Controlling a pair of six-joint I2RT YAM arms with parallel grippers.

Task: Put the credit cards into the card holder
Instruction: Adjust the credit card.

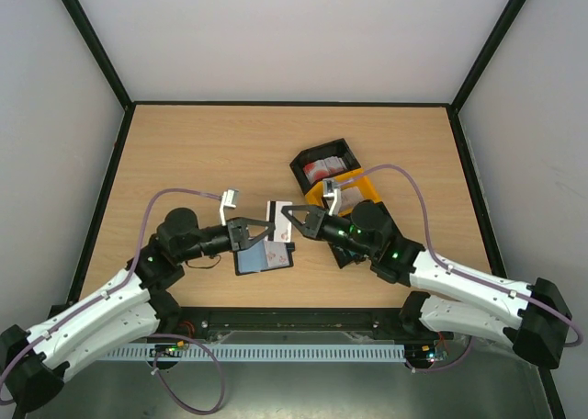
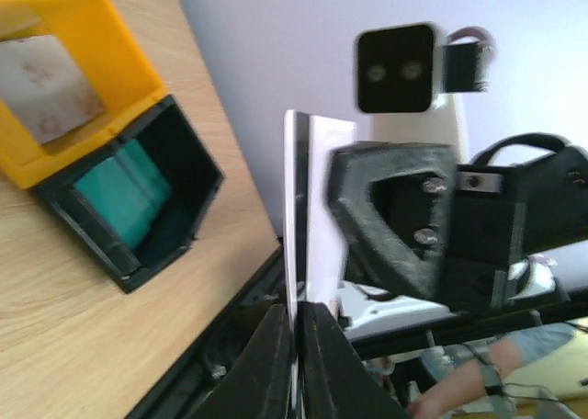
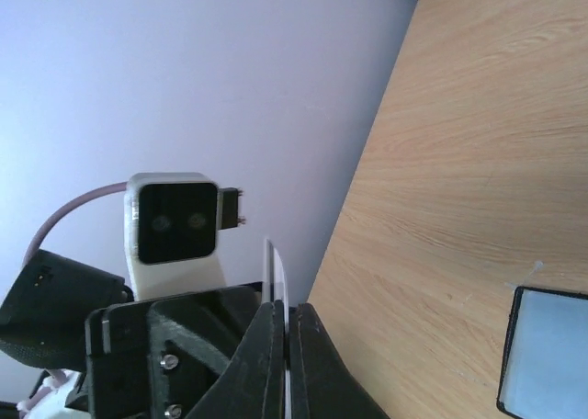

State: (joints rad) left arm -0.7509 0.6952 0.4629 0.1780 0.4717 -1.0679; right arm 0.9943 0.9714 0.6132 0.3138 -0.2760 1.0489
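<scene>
1. While both arms met over the middle of the surface (image 1: pixel 184 152), one credit card (image 1: pixel 278 208) was held between them, apparently raised off the wood.
2. Left pincer (image 2: pixel 297 327) was pressed together on one edge of that card. Left wrist view showed the card edge-on, a thin white line rising from between the fingers.
3. Right pincer (image 3: pixel 286 318) was likewise pressed together, pinching the same card from the opp. side. So there were two grips on one card, tips close together.
4. Card holder (image 1: pixel 265 257) lay open & flat on the surface, just nearer the arm bases than the held card, pale inner face up.
5. More cards sat in bins to the right: red-and-white cards (image 1: pixel 322 169) in a black bin (image 1: pixel 299 173), a beige card (image 2: pixel 46 88) in a yellow bin (image 2: pixel 119 42), and teal cards (image 2: pixel 124 189) in a second black bin (image 2: pixel 197 175).
6. Handling, as a judgement: the card looked v. light, thin, stiff but springy, w/ slick faces. It would prob. pivot or slip if pinched at a corner only.
7. Best hold was likely across one short end, faces flat between the fingers, leaving the other end free to enter a slot.
8. Card holder looked soft & light, so it could slide or fold shut when pushed. It prob. needed one pincer pinning it.
</scene>
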